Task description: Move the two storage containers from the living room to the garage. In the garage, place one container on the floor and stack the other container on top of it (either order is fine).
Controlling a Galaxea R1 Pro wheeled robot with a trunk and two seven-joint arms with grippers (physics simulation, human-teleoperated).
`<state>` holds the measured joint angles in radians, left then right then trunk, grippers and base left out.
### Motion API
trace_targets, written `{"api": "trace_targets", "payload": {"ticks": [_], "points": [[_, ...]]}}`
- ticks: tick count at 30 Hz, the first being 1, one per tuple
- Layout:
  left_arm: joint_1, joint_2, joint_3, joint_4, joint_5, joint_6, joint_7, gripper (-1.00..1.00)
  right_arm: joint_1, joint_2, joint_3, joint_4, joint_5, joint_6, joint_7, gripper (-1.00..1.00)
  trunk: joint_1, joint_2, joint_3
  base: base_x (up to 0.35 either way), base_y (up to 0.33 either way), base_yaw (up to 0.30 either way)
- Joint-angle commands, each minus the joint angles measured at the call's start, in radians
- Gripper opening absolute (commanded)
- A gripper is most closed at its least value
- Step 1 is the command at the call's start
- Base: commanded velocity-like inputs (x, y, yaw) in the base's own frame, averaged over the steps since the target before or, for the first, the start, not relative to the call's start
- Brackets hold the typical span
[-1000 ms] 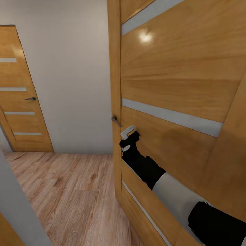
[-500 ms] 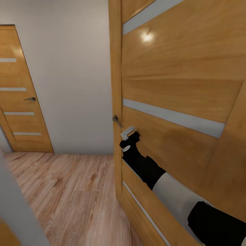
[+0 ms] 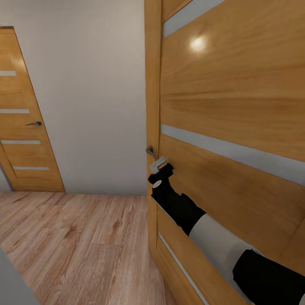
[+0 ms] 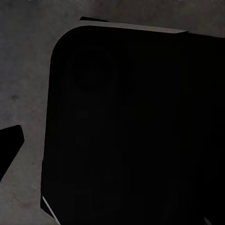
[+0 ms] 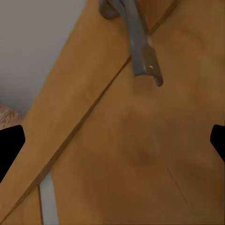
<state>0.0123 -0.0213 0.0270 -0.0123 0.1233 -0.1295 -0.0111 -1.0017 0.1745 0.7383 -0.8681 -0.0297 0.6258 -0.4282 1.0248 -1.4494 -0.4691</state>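
A tall light-wood door [image 3: 228,106] with pale horizontal strips takes up the right of the head view, standing near the robot with its edge turned toward the camera. To its left a plain white wall [image 3: 93,97] runs across the far side, and a light wood-plank floor [image 3: 80,245] spreads from the near left up to the foot of that wall. At the far left stands a second wood door [image 3: 23,127] of the same pattern, with a small dark handle. The right arm [image 3: 203,228], black and white, reaches from the near right up along the face of the near door. The right gripper [image 3: 159,163] lies just beside the grey metal door handle [image 3: 150,151]; in the right wrist view the handle [image 5: 136,42] shows against the wood and the two dark fingertips [image 5: 9,147] sit wide apart at the edges of the frame, so the gripper is spread and holds nothing. The left wrist view shows a large black shape [image 4: 136,126] over a rough dark grey surface [image 4: 23,84]; whether the left gripper is spread or pressed together cannot be told. No storage container is in sight here.
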Motion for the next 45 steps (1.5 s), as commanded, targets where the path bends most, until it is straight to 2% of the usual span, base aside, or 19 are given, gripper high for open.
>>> {"api": "trace_targets", "payload": {"ticks": [1,11,22,35,41,45], "points": [[0.001,0.000,0.002,-0.001,0.008,-0.001,-0.001,1.00,-0.002,0.000,0.003,0.000,0.008,0.010,-0.009,1.00,0.000,0.000,-0.001,0.041,0.009,0.000],[0.001,0.000,0.002,-0.001,0.008,-0.001,-0.001,1.00,-0.002,-0.001,0.003,0.000,0.008,0.009,-0.009,1.00,0.000,0.000,-0.001,0.023,0.002,0.000],[0.001,0.000,0.002,-0.001,0.007,-0.002,-0.001,1.00,-0.002,-0.001,0.003,0.000,0.009,0.006,-0.010,1.00,0.000,0.000,-0.001,0.185,0.000,0.000],[0.001,0.000,0.002,-0.001,0.006,-0.002,-0.001,1.00,-0.002,-0.004,-0.004,0.008,0.007,0.001,-0.014,1.00,0.000,0.000,-0.001,0.010,0.000,0.000],[0.001,0.000,0.001,-0.001,0.006,-0.002,-0.001,1.00,-0.002,-0.003,-0.042,0.093,0.009,-0.007,-0.012,1.00,0.000,0.000,-0.001,0.000,0.000,0.000],[0.001,0.000,0.001,-0.001,0.006,-0.002,-0.001,1.00,-0.002,-0.001,-0.059,0.151,0.012,-0.039,-0.010,1.00,0.000,0.000,-0.001,0.000,0.000,0.000]]}}
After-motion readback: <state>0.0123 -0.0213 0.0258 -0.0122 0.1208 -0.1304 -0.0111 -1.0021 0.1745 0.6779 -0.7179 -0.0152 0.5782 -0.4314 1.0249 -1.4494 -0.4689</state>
